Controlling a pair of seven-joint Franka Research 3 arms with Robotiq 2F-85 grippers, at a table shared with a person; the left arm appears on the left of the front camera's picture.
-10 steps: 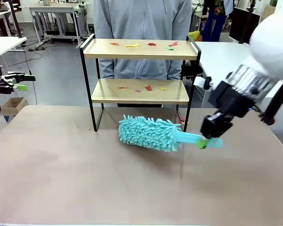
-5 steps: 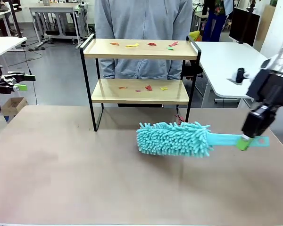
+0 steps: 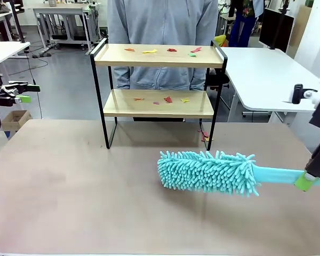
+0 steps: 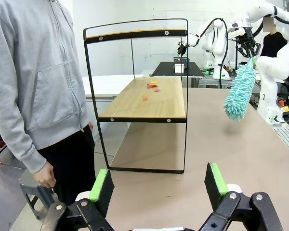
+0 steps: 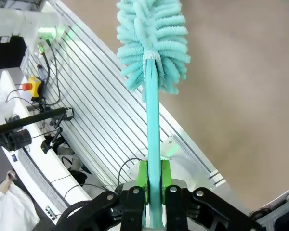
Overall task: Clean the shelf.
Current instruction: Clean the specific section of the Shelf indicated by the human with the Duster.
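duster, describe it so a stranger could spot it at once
On the tan table, look in front of the two-tier wooden shelf, to the right. The duster is held there by the right end effector; it alone is fluffy and turquoise, with a long handle.

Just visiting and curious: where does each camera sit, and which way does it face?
Front: from the robot's side, facing the shelf and person; right gripper at the edge.
Left wrist: above the open left gripper, seeing the shelf end-on.
Right wrist: above the right gripper, along the duster it clamps.
All share the duster.
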